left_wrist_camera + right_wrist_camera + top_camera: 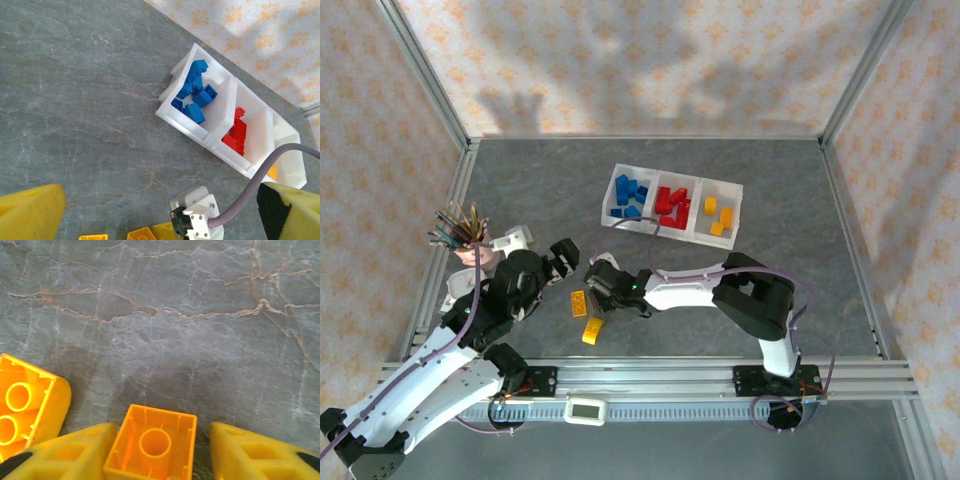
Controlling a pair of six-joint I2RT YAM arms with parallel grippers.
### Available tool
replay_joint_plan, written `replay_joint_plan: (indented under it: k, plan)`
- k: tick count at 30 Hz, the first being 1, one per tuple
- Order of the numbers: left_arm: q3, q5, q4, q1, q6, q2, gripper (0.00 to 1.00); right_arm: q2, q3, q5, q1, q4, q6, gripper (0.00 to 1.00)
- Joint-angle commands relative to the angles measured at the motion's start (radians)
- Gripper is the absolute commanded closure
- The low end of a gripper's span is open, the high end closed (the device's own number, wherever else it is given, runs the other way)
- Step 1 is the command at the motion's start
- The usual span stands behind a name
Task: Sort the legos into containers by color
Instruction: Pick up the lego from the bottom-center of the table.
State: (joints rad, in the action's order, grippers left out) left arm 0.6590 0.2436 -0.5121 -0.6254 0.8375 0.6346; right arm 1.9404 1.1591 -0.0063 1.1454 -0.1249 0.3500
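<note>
The right gripper (162, 434) was partly open around an upturned square yellow-orange brick (156, 445) on the table (165, 315). One finger (75, 450) was against it, and the other was just apart. The left gripper (563, 262) was wide open and empty. Blue legos (197, 95) and red legos (237, 135) were in adjoining compartments of the tray (190, 131).

Grey marbled table (540, 190), white tray (670, 175), loose yellow legos (592, 331), pink pencil cup (470, 256)

Bare table (840, 260) lies open right of the tray (737, 210); near-left, the pencil cup (468, 240), left arm (470, 330) and right arm (750, 295) crowd the passage.
</note>
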Motion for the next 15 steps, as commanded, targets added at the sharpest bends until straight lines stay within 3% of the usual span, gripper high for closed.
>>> replay_joint_plan:
  k: [1,7,15]
  plan:
    - [-0.004,0.001,0.000,0.012,0.002,0.007,0.01,0.002,-0.008,-0.002,0.013,-0.004,0.021,0.58]
    - [-0.001,-0.021,0.030,0.015,-0.010,0.016,0.01,-0.088,-0.041,0.003,-0.023,-0.005,0.037,0.70]
    - [0.021,-0.087,0.127,0.020,-0.059,0.072,0.01,-0.310,-0.156,0.030,-0.153,-0.022,0.053,0.72]
